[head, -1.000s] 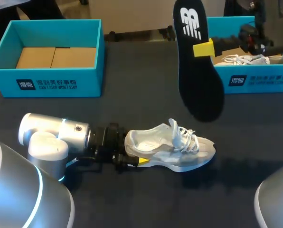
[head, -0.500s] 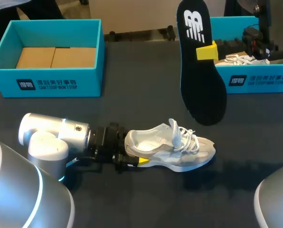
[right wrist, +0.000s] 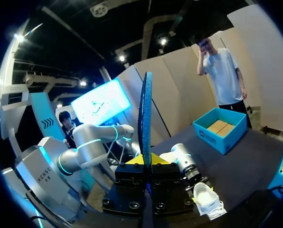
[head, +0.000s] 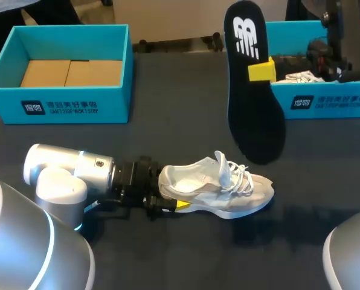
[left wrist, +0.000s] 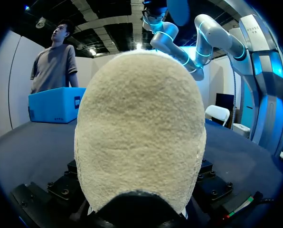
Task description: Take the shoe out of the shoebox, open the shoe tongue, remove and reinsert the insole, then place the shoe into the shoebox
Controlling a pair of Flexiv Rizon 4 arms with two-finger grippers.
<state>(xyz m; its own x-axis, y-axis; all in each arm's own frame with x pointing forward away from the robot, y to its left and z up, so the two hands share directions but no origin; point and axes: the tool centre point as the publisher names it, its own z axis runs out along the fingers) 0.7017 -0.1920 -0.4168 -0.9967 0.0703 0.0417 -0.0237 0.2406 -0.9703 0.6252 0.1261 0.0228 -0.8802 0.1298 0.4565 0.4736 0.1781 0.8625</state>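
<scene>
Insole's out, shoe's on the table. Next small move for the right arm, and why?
Probably lower the right gripper so the insole heads, lower end first, toward the opening of the shoe. The insole hangs clamped above the table, clear of the shoe, while the left gripper holds the heel and the opening faces up.

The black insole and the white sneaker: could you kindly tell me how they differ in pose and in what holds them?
The black insole hangs upright in the air, clamped by the right tool; the white sneaker rests sole-down on the table, its heel in the left tool. The insole is flat and dark with a white mark; the sneaker is pale and laced. Each is gripped by one tool.
</scene>
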